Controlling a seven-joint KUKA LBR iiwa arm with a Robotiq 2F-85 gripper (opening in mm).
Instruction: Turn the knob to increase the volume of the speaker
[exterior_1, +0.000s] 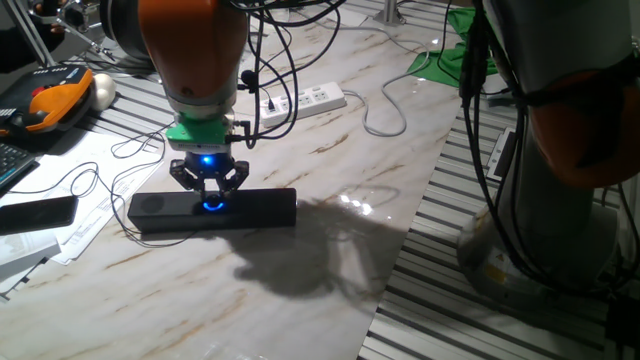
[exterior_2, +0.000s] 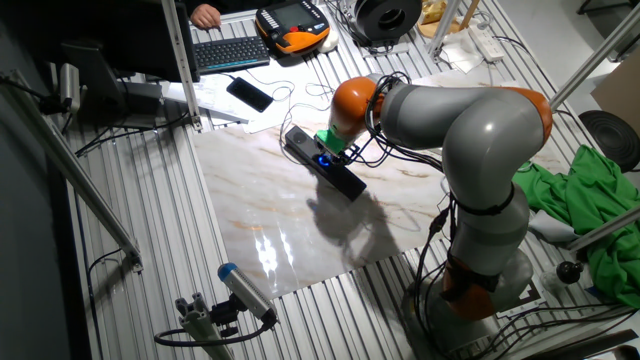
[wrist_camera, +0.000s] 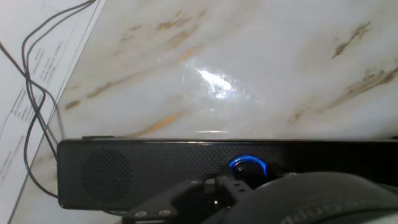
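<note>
On the marble-patterned table (exterior_1: 330, 190), the long black speaker (exterior_1: 255, 207) lies left of centre. Over its small blue-lit round knob (exterior_1: 212, 205) the tool (exterior_1: 209, 187) stands, fingers spread around it. I judge the turning is about done.

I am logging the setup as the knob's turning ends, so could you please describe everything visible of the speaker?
The speaker is a long, narrow black bar, seemingly plastic with a fine mesh grille. It lies flat on the marble-patterned table. A round knob with a glowing blue ring sits mid-bar. The gripper stands right over it; contact is unclear.
</note>
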